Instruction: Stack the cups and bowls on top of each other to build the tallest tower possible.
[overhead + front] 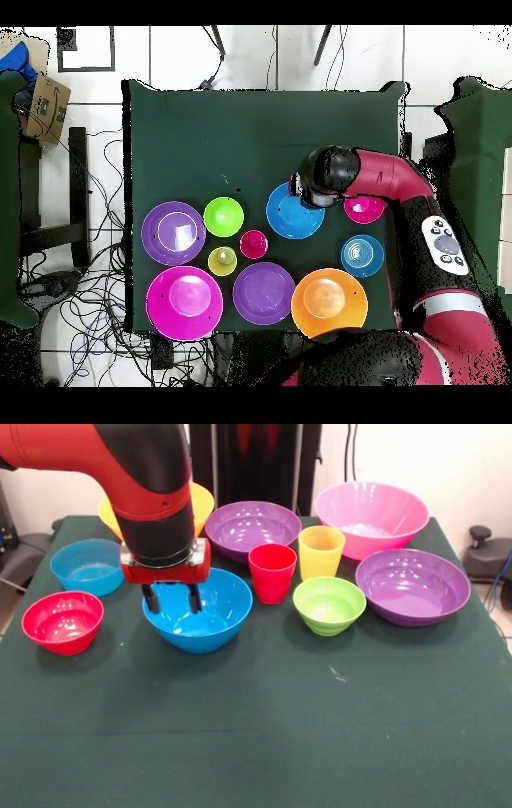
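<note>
Hanging over the medium blue bowl, the gripper is open.
Red cup and yellow cup stand side by side on the green table.

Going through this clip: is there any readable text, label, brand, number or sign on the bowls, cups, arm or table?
None is readable in either view.
The bowls, the cups, the green table cover and the gripper carry no visible print.
The button pad on the arm shows markings too small to read.
</note>
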